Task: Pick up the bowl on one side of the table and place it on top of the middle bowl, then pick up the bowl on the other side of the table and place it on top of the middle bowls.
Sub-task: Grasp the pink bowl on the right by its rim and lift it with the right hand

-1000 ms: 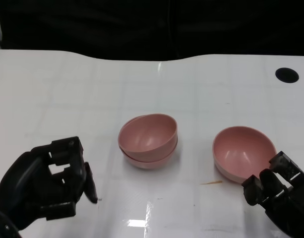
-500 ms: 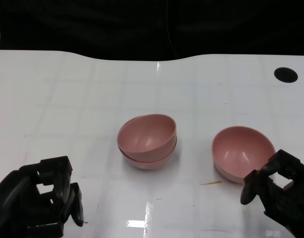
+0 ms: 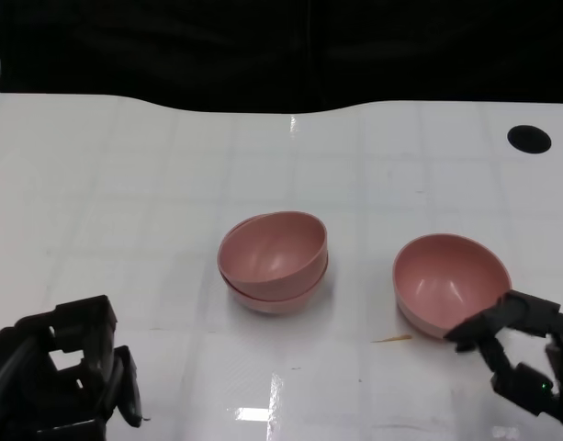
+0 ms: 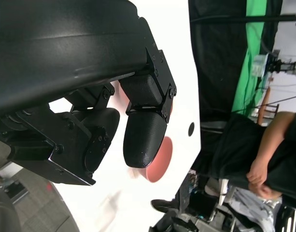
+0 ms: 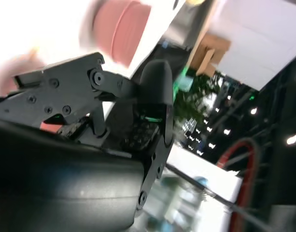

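The first half of the task looks done: the middle stack (image 3: 273, 262) on the white table (image 3: 125, 184) is two pink bowls, the upper one nested in the lower and tipped slightly, its rim not level with the one beneath. What is left, as I judge it, is the whole second half: the lone pink bowl (image 3: 449, 283) to the right of the stack sits on the table, not lifted, and has to go on top of the pair.

All three bowls are empty as far as the head view shows; the upper nested bowl and the lone bowl show bare pink insides, and the lower bowl of the stack is covered by the one in it. A thin brownish sliver (image 3: 391, 339) lies on the table between the stack and the lone bowl, nearer the lone bowl, just off its near edge.

The right hand (image 3: 524, 358) is at the near right edge of the lone bowl, its fingers apart and reaching toward the rim; I cannot tell whether contact is made, and nothing is gripped. The right wrist view is blurred and only confirms spread fingers with pink beyond them.

The left hand (image 3: 56, 372) is well to the near left of the stack, apart from every bowl, fingers curled loosely inward and holding nothing.

A black round hole (image 3: 529, 139) lies in the table far beyond the lone bowl, and a seated person (image 4: 263, 154) shows past the table edge in the left wrist view
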Motion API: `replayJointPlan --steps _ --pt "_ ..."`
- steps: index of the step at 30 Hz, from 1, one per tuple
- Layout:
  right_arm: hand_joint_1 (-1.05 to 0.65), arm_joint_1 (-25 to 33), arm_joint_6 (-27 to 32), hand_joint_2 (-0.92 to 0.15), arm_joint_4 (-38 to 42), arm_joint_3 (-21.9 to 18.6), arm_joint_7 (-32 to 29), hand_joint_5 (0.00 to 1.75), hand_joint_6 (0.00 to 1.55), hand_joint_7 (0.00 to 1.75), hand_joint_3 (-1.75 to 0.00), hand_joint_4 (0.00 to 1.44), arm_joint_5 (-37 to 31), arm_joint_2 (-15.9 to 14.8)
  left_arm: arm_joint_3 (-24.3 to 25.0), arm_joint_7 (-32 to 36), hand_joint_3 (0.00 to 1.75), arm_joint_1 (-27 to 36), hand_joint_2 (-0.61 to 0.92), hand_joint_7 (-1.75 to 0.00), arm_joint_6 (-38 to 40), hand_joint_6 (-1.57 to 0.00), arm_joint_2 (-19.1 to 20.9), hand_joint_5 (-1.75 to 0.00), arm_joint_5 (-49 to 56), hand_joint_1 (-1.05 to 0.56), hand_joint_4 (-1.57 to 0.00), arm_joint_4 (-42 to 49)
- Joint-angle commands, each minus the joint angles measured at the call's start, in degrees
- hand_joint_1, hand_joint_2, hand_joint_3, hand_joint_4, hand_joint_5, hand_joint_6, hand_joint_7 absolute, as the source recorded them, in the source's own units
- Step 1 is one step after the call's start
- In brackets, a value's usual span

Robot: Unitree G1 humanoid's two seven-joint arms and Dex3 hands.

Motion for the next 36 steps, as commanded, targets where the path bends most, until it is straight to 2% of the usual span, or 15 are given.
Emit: replayJointPlan --steps 1,2,4,7,9,13,16,20,32,36 --pt "-0.48 -0.31 -1.4 -0.92 -1.97 -1.36 -9.19 0.23 0.89 0.09 -0.38 0.81 -17.63 -5.9 1.79 1.01 1.49 1.16 0.86 -1.75 1.27 -1.01 0.6 -1.75 -0.92 0.34 -1.21 -1.59" --pt "-0.57 0.34 1.0 -0.92 -3.83 -0.77 -10.64 0.1 0.74 0.04 -0.39 0.65 -22.0 -7.1 2.13 1.54 1.45 1.44 0.86 -1.75 1.7 -1.02 0.52 -1.75 -0.93 0.33 -1.23 -2.08" --pt "-0.66 1.53 5.4 -0.92 -6.95 0.63 -12.95 0.02 0.56 0.01 -0.44 0.46 -28.46 -8.93 2.74 2.25 1.42 1.9 0.86 -1.75 2.45 -1.02 0.36 -1.75 -1.08 0.32 -1.24 -2.86" --pt "-0.78 2.92 14.19 -0.92 -11.64 3.81 -12.08 0.0 0.36 0.0 -0.47 0.24 -34.79 -11.39 4.24 2.49 1.46 2.37 0.91 -1.75 3.41 -1.05 -0.28 -1.75 -3.24 0.36 -1.29 -3.38" --pt "-0.83 3.31 19.15 -0.92 -13.66 6.0 -12.26 0.0 0.29 0.0 -0.47 0.19 -38.0 -12.79 4.88 3.13 1.48 2.55 0.92 -1.75 4.04 -1.06 -0.63 -1.75 -4.34 0.38 -1.31 -3.71" --pt "-0.86 3.8 23.79 -0.92 -15.18 9.36 -13.81 0.0 0.26 0.0 -0.47 0.17 -38.39 -15.02 5.11 3.64 1.49 2.61 0.92 -1.75 4.52 -1.06 -0.62 -1.75 -4.98 0.39 -1.33 -3.97" --pt "-0.9 2.24 29.22 -0.92 -14.59 12.24 -12.87 0.0 0.22 0.0 -0.45 0.13 -40.98 -17.03 5.6 2.25 1.53 2.0 0.92 -1.75 4.0 -1.08 -0.64 -1.75 -6.26 0.42 -1.38 -2.67" --pt "-0.91 -1.43 34.71 -0.92 -10.58 15.99 -14.01 0.01 0.23 0.01 -0.37 0.14 -42.25 -18.81 5.5 1.58 1.58 1.08 0.92 -1.75 3.19 -1.16 -0.44 -1.75 -6.32 0.44 -1.48 -1.26" --pt "-0.9 -2.28 39.32 -0.92 -10.42 21.27 -16.6 0.0 0.23 0.0 -0.35 0.14 -39.0 -22.7 5.51 1.52 1.59 0.96 0.92 -1.75 3.21 -1.18 -0.44 -1.75 -6.3 0.45 -1.51 -1.12" --pt "-0.79 -15.2 41.54 -0.92 3.92 26.55 -16.31 0.06 0.33 0.03 -0.23 0.28 -40.11 -21.78 4.0 5.18 1.57 0.61 0.92 -1.75 4.88 -1.18 -1.29 -1.75 -5.27 0.48 -1.51 -3.41"
